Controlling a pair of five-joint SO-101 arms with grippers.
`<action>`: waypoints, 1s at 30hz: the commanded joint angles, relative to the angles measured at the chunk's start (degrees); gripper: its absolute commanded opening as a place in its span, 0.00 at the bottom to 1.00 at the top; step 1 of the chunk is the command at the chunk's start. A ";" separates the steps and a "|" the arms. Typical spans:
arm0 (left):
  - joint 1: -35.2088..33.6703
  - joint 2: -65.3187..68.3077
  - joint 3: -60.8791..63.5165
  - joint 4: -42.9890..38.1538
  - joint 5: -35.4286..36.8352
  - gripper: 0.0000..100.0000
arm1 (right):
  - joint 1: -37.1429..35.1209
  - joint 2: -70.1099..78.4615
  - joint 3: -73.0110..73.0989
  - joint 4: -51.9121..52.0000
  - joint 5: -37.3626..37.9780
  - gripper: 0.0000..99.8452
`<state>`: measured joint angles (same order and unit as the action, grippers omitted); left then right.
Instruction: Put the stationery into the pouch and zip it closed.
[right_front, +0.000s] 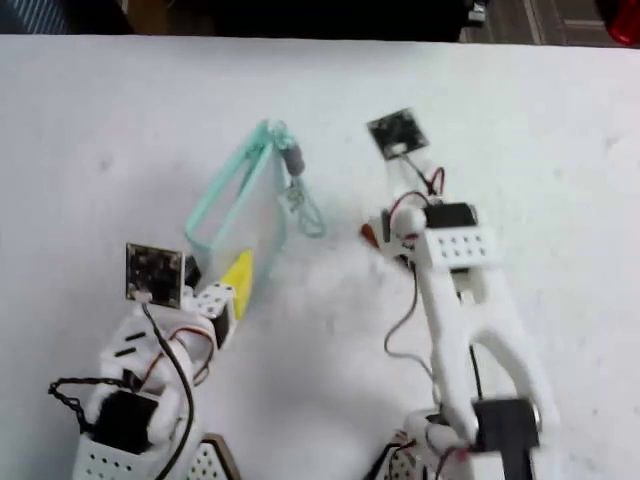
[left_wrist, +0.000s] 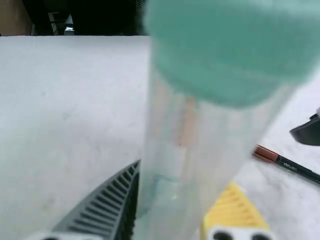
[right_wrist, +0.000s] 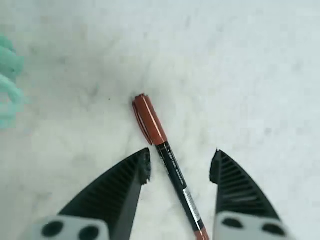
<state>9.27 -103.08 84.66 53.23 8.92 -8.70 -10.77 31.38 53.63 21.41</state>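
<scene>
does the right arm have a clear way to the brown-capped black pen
Probably yes: the right gripper is open over the brown-capped black pen, jaws either side of its barrel, with nothing in between.

Nothing much besides the white tabletop (right_front: 90, 130) and a sliver of room behind it

From my high view the tabletop looks faintly mottled. Past its far edge I get a dark strip (right_front: 300, 15), something blue-striped (right_front: 40, 15) at the upper left and a red thing (right_front: 628, 20) at the upper right; can't tell what either is. The left wrist view also catches a brown panel (left_wrist: 11, 17) back there.
</scene>
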 joint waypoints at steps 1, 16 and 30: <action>-0.13 -0.48 -0.53 -1.41 0.26 0.17 | 0.04 5.58 -3.25 -1.71 3.34 0.18; 0.04 -0.48 -0.53 -1.41 0.26 0.17 | 1.27 17.98 -3.43 -9.80 4.57 0.03; 0.04 -0.48 -0.53 -1.32 0.62 0.17 | 6.02 17.80 -4.31 -10.15 4.31 0.02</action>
<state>9.27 -103.08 84.66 53.23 8.92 -3.78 7.87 29.45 44.04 25.45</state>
